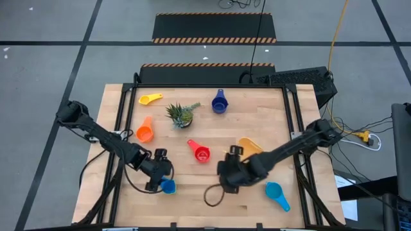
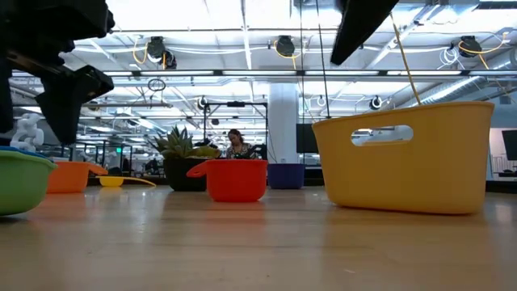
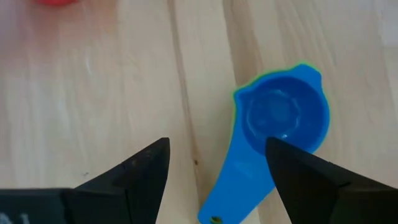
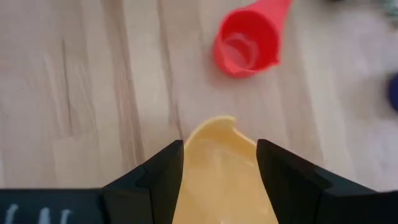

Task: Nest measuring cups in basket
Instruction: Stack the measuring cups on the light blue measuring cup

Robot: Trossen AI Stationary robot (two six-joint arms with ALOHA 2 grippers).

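High view: both arms hang low over the counter's near half, cups scattered around them.

Nearest, the light blue cup (image 1: pixel 277 194) lies alone at the near right. The left gripper (image 3: pixel 217 171) hovers above the blue cup (image 1: pixel 168 186), fingers spread wide and empty, handle between them. The right gripper (image 4: pixel 219 163) moves down over the basket's rim, fingers partly open. Beyond sit the red cup (image 1: pixel 201 153) and orange cup (image 1: pixel 144 133), then the plant (image 1: pixel 180 113), with the dark blue cup (image 1: pixel 219 103) and yellow cup (image 1: pixel 150 99) farthest.
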